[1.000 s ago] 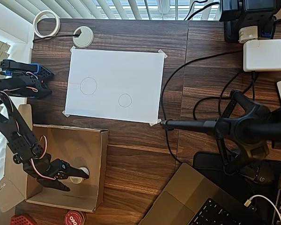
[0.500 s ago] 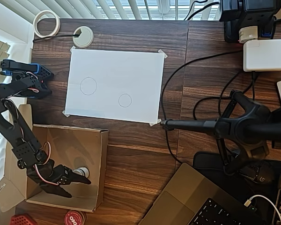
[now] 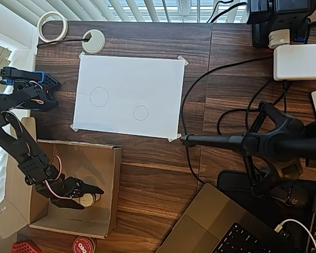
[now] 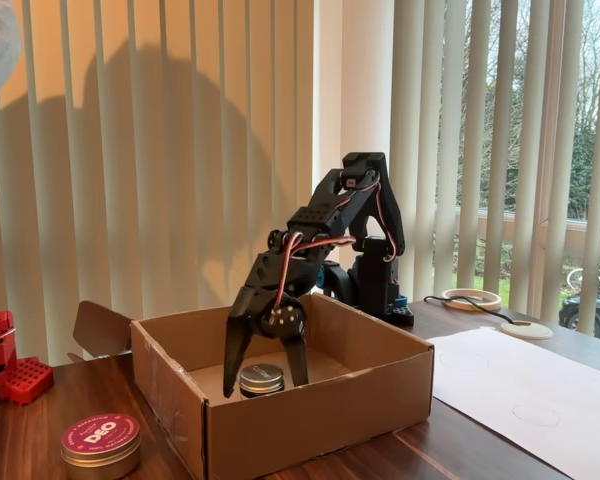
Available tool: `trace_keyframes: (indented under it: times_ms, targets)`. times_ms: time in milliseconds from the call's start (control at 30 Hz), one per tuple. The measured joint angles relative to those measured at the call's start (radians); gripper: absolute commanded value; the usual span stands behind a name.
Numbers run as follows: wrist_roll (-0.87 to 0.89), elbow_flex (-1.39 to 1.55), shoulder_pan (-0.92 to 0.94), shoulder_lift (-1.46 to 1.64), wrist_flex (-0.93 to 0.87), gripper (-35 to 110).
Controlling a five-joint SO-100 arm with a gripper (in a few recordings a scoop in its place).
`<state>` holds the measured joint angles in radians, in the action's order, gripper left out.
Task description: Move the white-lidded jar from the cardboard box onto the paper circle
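Fixed view: white-lidded jar [image 4: 261,379] upright, lid up

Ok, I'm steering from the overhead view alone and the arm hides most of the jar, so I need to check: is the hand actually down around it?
Observer: Yes. In the fixed view the hand reaches down inside the cardboard box, jaws open, with one finger on each side of the white-lidded jar.
Operator: Is the jar off the box floor?
Observer: No, it stands upright on the floor of the box, lid on top.
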<state>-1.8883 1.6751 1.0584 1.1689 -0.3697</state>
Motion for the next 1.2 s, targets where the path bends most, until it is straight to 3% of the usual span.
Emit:
trace_keyframes:
  times_ms: [233,467,700,867,1200]
  targets:
    - [0.002,0.002,0.000,0.000,0.000,22]
    - [0.032,0.002,-0.009,0.000,0.000,10]
    - [0.064,0.003,-0.011,-0.002,0.043,4]
    - [0.126,0.083,-0.037,0.038,0.169,2]
    - [0.247,0.150,-0.135,0.357,0.293,0]
